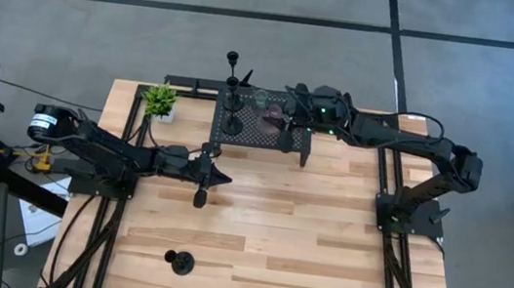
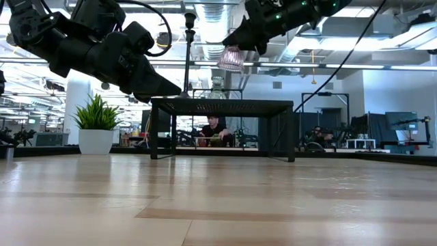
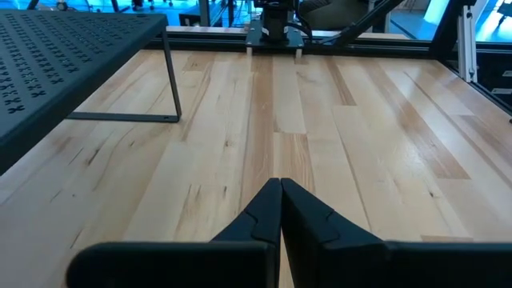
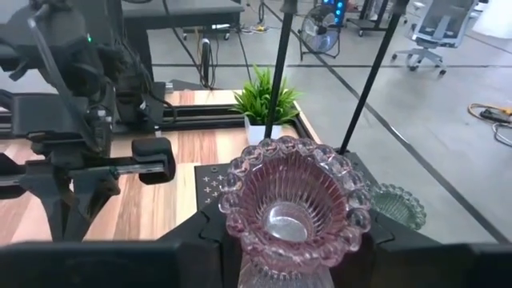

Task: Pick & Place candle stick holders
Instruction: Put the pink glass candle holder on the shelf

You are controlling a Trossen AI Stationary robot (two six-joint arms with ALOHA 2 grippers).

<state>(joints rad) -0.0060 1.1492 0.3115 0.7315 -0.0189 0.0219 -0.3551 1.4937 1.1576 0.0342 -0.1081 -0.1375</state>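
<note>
Pinkish holder [image 4: 292, 210] grasped by right gripper [image 4: 288, 264] above stand [image 1: 259, 130], left gripper [image 3: 280, 210] clenched

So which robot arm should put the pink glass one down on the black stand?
The right one. Its end effector already holds the pink holder above the black stand. The left end effector is shut, empty, out over the bare table.

The pink ribbed glass holder [image 4: 292, 204] hangs above the perforated stand [image 1: 259, 130], mouth facing up. The greenish one [image 4: 398, 206] sits on the stand beside two tall black holders [image 1: 232, 92]. Another black holder [image 1: 180, 260] stands alone on the table's near side
</note>
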